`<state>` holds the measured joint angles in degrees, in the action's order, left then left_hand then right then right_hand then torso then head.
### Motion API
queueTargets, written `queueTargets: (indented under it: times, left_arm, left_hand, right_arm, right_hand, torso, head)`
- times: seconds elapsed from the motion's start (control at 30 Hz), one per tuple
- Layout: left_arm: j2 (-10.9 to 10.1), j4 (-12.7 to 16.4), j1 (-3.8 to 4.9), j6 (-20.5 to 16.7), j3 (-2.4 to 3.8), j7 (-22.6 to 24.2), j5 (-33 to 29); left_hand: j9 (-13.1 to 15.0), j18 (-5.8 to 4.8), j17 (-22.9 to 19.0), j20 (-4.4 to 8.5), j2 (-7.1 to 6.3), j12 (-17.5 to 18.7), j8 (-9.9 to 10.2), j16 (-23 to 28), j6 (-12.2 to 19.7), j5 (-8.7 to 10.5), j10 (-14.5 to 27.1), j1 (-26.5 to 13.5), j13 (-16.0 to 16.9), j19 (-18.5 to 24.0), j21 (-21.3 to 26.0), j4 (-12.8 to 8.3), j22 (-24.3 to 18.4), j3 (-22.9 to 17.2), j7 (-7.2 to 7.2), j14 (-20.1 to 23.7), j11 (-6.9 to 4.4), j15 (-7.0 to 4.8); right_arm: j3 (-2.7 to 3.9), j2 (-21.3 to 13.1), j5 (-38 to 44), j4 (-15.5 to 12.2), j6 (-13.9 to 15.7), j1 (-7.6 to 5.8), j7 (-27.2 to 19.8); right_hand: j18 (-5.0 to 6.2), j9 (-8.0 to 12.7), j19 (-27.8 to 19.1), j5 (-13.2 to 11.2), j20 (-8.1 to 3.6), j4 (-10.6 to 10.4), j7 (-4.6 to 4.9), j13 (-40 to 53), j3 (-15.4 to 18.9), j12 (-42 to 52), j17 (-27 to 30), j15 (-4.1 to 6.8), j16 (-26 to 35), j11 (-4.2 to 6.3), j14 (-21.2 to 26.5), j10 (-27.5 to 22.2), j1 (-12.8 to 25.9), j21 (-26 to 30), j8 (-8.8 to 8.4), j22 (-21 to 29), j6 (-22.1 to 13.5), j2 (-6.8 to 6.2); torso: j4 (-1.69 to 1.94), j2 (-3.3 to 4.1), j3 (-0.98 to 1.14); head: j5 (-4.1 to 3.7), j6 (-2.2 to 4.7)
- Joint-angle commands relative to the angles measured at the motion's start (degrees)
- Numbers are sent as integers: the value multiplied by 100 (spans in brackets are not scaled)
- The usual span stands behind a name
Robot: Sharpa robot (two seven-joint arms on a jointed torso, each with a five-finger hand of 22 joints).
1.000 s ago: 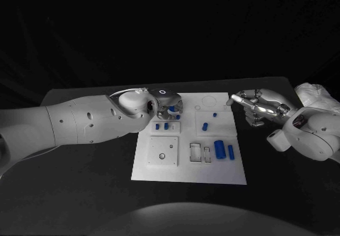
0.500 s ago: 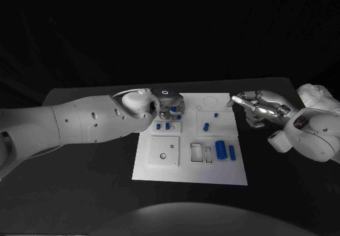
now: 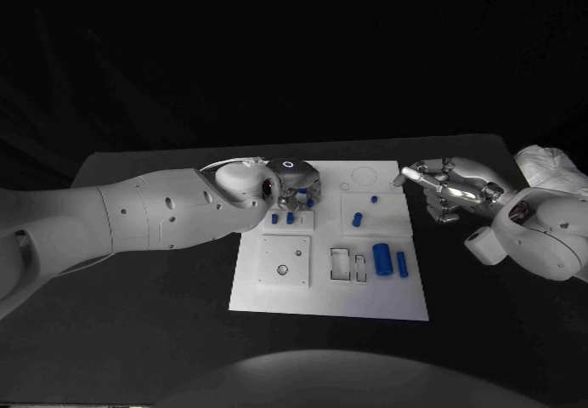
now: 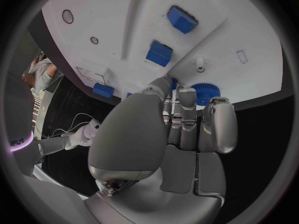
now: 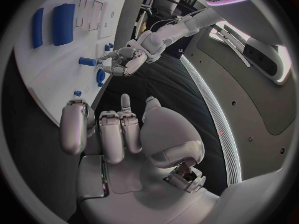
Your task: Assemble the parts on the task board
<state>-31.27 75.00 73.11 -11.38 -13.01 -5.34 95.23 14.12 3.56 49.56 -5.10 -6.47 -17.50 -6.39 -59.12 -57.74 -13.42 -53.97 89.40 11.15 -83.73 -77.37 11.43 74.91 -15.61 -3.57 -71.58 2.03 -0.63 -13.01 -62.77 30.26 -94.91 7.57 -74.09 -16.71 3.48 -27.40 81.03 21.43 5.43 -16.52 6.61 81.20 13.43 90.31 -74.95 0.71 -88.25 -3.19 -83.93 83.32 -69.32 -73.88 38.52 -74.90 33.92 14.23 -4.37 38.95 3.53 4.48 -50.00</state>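
Hovering left hand, task board far edge

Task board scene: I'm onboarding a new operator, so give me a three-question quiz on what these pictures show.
1. True or false: the right hand rests on the task board.
2. Which hand is at the blue gear? A) left hand B) right hand C) neither
3. Fill in: beside the two empty rectangular slots lie two blue parts, a thick blue cylinder and a ____ blue bar.

Key: 1 false, it hangs beside the board's edge with nothing in it. 2 A. 3 thinner.
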Motion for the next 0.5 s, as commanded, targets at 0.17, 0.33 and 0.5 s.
queueTargets:
  times: [0.17, 0.33, 0.5]
  left_arm:
    - [59, -96, -59, -162, 7, 163, 13]
    - [73, -144, -86, -362, 8, 244, 13]
    - [56, -152, -98, -692, 9, 365, 14]
  left_hand:
    - [28, -64, -22, 51, 80, -22, -76, -35, -93, -33, -114, 54, -14, 6, -25, -64, 1129, -88, 17, -9, -10, -69]
    - [69, -69, 1, 85, 147, -82, -186, -94, -234, -67, -280, 125, -6, -10, -49, -162, 1136, -162, -29, -64, -56, -133]
    - [106, -78, 7, 123, 195, -154, -284, -138, -389, -95, -487, 190, 5, -38, -91, -266, 1148, -218, -68, -138, -66, -170]
  right_arm:
    - [0, -2, 2, -12, -119, 5, 26]
    - [0, 1, 2, -5, -122, 8, 34]
    - [-1, 2, 2, 1, -123, 12, 43]
  right_hand:
    - [40, 8, -49, 23, -13, 14, 16, 880, -4, -31, -1267, 30, 26, 82, -463, 668, -32, 46, -25, -1001, 11, 14]
    - [41, 9, -55, 22, -11, 11, 17, 880, -5, -31, -1263, 28, 30, 79, -460, 668, -33, 53, -26, -999, 14, 21]
    - [44, 10, -65, 21, -9, 8, 19, 880, -8, -31, -1257, 25, 35, 76, -456, 668, -34, 66, -28, -995, 18, 33]
  torso:
    - [-3, 4, -1]
    - [-3, 1, -2]
    - [1, -5, -6]
  head:
    - [-19, 0]
    - [-12, 0]
    - [-11, 0]
